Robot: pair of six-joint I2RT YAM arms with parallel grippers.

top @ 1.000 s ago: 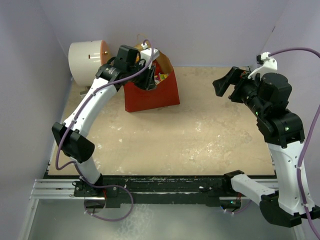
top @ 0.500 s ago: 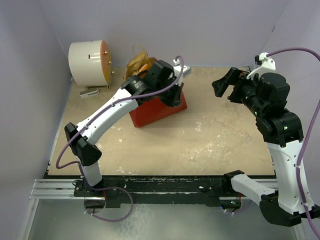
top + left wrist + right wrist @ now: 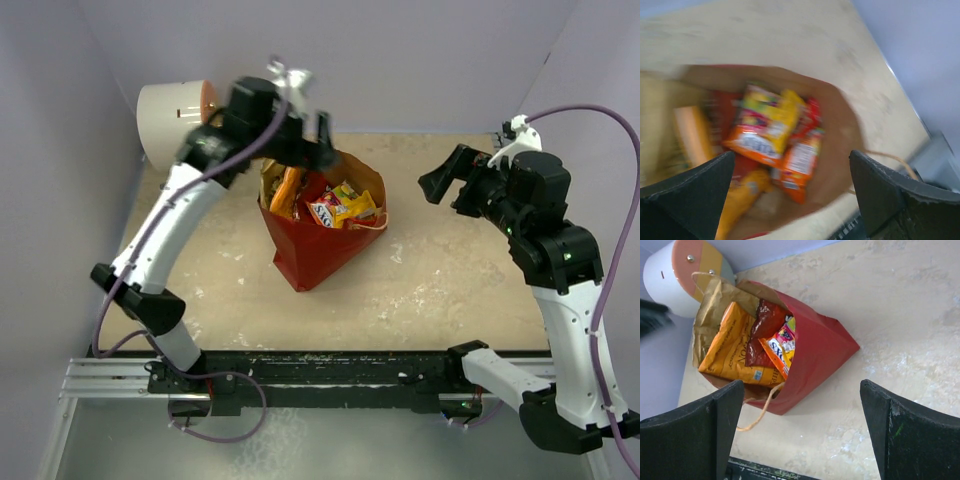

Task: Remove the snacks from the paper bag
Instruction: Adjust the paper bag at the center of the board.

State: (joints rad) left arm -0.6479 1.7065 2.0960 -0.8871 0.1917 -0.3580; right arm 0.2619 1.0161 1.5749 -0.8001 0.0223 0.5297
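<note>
With the left pincer point(image 3: 790, 165) and right pincer point(image 3: 801, 390) both apart, a bump could tip the leaning paper bag point(image 3: 322, 255) near the far edge, spilling snacks point(image 3: 338, 205).

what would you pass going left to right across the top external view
white cylinder → paper bag, with the snacks inside it → right tool
</note>
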